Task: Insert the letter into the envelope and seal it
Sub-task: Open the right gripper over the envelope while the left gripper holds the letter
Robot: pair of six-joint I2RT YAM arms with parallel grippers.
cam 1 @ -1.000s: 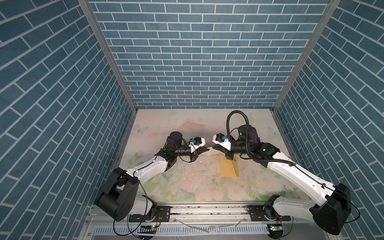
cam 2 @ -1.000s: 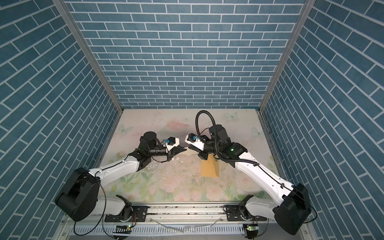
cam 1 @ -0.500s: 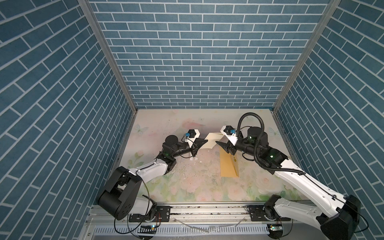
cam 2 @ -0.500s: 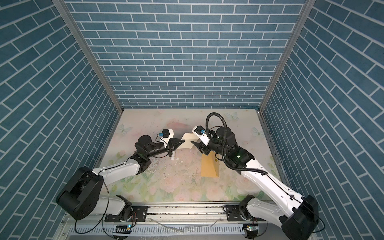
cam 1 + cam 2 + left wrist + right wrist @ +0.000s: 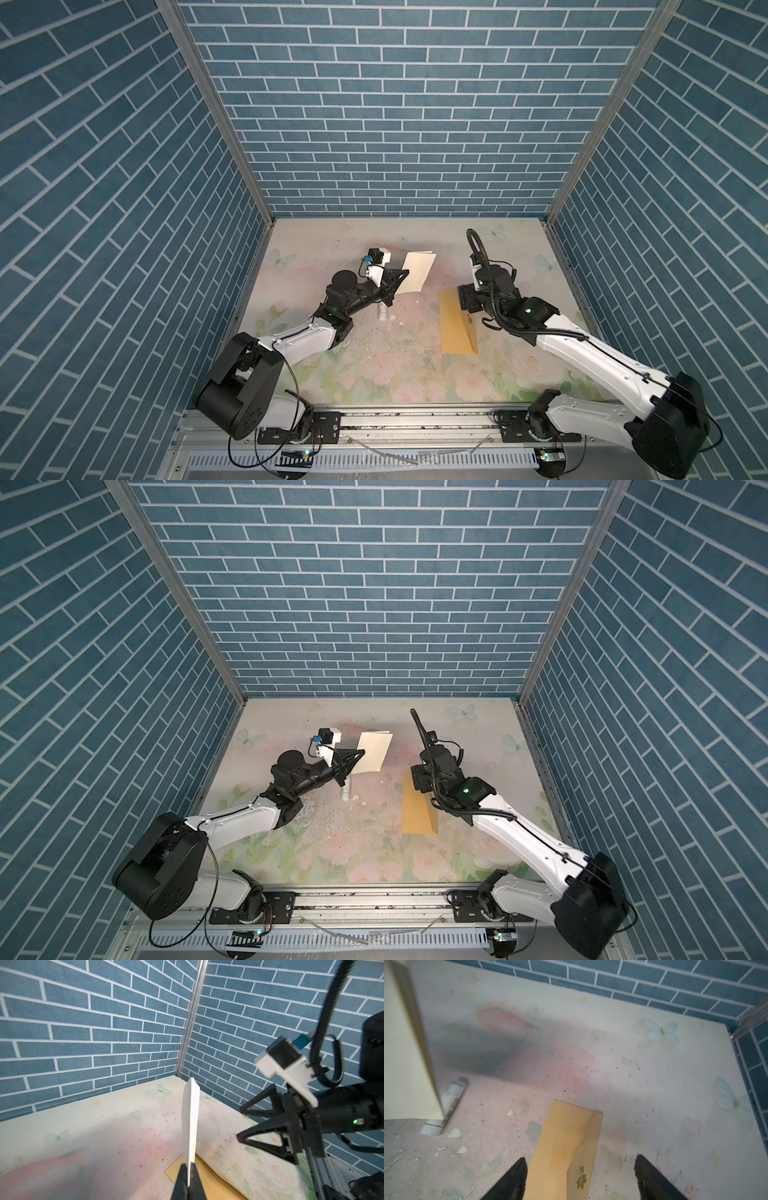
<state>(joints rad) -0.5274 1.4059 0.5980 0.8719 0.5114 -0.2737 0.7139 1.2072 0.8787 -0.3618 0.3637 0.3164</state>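
Note:
The letter [image 5: 417,272] [image 5: 374,752] is folded, pale side out, and hangs in the air left of centre. My left gripper [image 5: 398,281] [image 5: 188,1167] is shut on its left edge; the left wrist view shows the sheet [image 5: 190,1122] edge-on. The mustard envelope [image 5: 455,328] [image 5: 417,812] [image 5: 566,1142] lies flat on the table, with its flap and gold emblem [image 5: 581,1177] on the right side. My right gripper [image 5: 467,299] [image 5: 580,1159] [image 5: 239,1123] stands open over the envelope's far end, its fingers either side and nothing between them.
A small white stick [image 5: 381,311] [image 5: 345,791] [image 5: 446,1105] lies on the floral table [image 5: 374,374] under the left gripper, with white flecks round it. Blue brick walls close in the left, back and right sides.
The right gripper opened, let go of the letter and swung right and down over the envelope. The left gripper carried the letter up and toward the back.

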